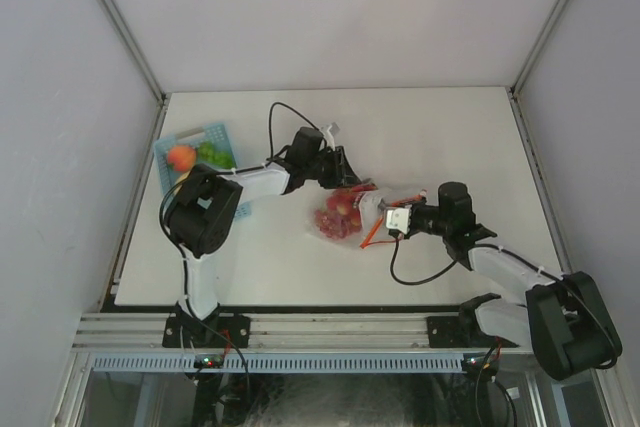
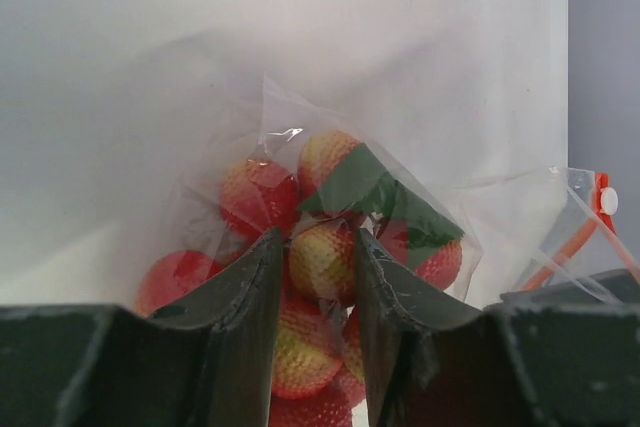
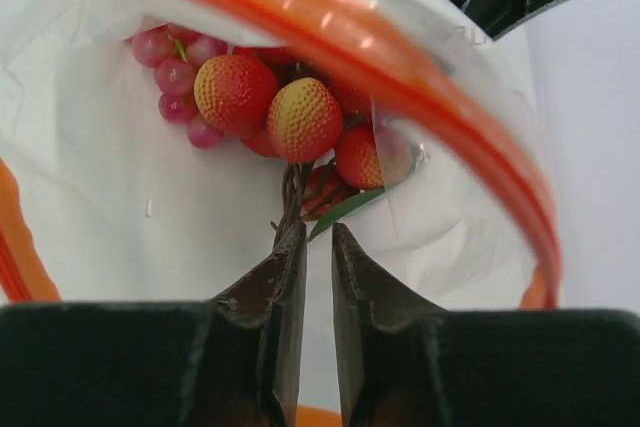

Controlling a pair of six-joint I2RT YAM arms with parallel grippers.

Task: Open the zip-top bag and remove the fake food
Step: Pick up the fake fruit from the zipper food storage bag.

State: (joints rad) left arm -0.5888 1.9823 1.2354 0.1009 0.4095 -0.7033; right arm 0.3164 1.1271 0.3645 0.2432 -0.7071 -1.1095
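White matte table (image 1: 300, 127) carried at centre the crinkly clear zip-top bag (image 1: 345, 212), its mouth gaping toward 3 o'clock, where the right gripper (image 3: 318, 232) sat inside with fingers a slit apart, its hold on the stem unclear, while at 11 o'clock the left gripper (image 2: 318, 237) pinched the bag's far side around 1 pebbled berry of the fake food (image 3: 300, 117), so removal seemed in hand, next calling for a firm stem pinch and a steady pull.

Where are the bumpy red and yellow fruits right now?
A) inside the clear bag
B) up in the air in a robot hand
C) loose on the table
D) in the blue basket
A: the right wrist view looks in past the orange zip strip at the bumpy fruits lying inside the clear bag, and the left wrist view shows them through its plastic. The blue basket holds different pieces.
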